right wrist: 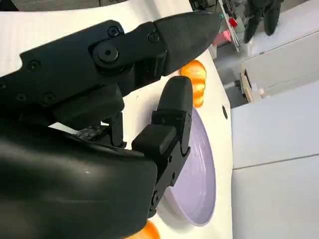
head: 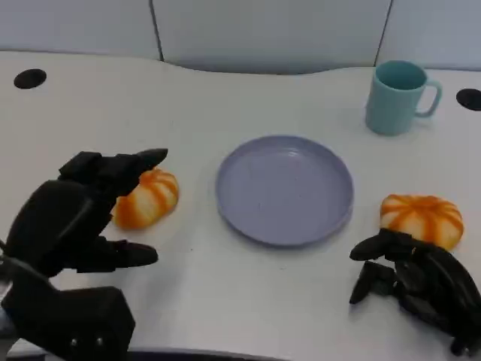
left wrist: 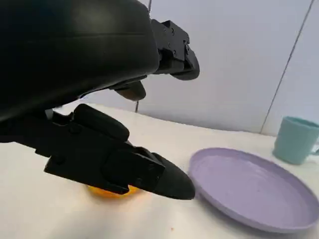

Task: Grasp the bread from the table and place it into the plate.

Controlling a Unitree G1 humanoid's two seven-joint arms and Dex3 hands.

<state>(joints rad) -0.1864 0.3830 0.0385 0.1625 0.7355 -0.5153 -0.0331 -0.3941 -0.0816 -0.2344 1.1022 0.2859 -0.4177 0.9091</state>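
Two orange-and-white striped bread buns lie on the white table. One bun [head: 147, 198] sits left of the lilac plate [head: 285, 189]; my left hand [head: 79, 214] is at it, fingers spread, some reaching over its top and the thumb held above the table nearer me, none clearly gripping it. In the left wrist view this bun [left wrist: 112, 191] peeks out under the hand [left wrist: 84, 74], with the plate [left wrist: 254, 186] beyond. The second bun [head: 422, 218] lies right of the plate. My right hand [head: 413, 280] rests just in front of it, holding nothing, and its fingers [right wrist: 169, 40] are apart.
A teal mug [head: 398, 96] stands behind the plate at the back right. Two black round holes [head: 30, 78] mark the table's far corners. A pale wall panel runs along the back edge. Bare tabletop lies between the plate and the near edge.
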